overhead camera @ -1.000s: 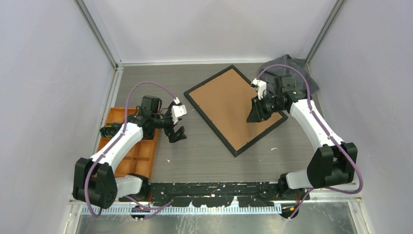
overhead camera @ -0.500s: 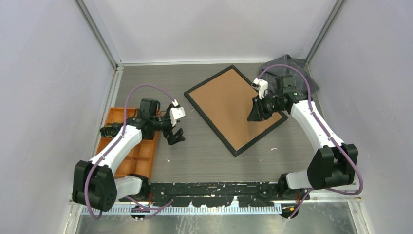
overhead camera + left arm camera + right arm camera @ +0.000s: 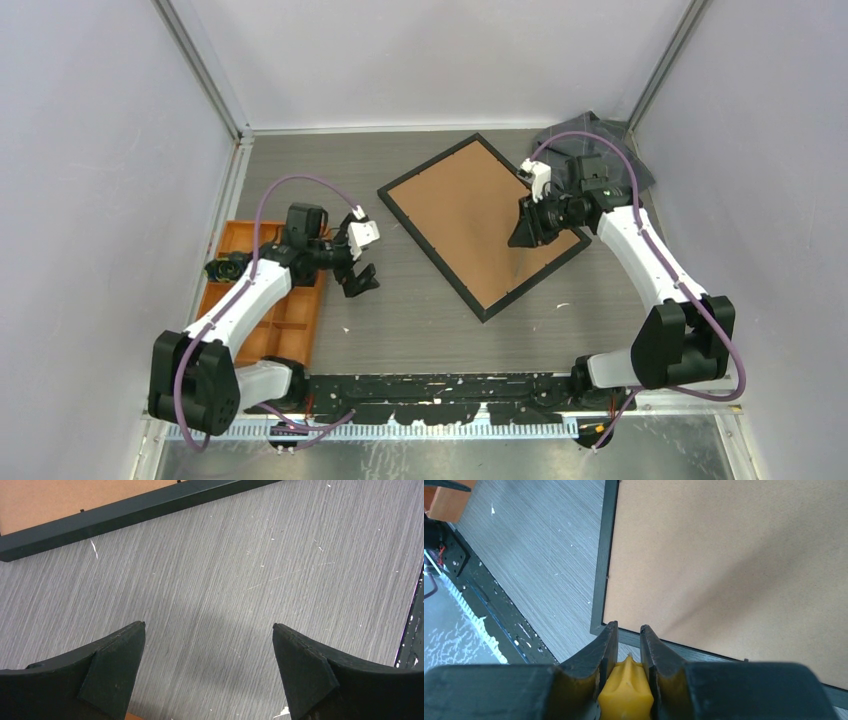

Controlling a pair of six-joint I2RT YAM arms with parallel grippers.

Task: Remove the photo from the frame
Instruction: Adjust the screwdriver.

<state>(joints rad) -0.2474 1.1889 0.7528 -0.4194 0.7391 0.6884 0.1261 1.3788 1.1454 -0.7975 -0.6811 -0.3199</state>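
In the top view the frame (image 3: 470,225) lies back-up and askew at the centre of the table (image 3: 400,320). The compartment tray (image 3: 290,322) sits at the left edge, and a crumpled sheet (image 3: 600,138) lies at upper right behind the frame. The left gripper (image 3: 360,281) hangs between tray and frame, and the right gripper (image 3: 521,239) is over the frame's right part.

Orange compartment tray (image 3: 295,320) on table (image 3: 400,320), left edge; dark sheet (image 3: 600,122), far right corner.

The right gripper (image 3: 628,626) has its two dark fingers drawn nearly together, a yellow lump (image 3: 626,685) pinched between them. Their tips hang over a corner of the frame (image 3: 603,560), which lies back-up on the grey table (image 3: 539,545), its brown board (image 3: 724,555) showing.
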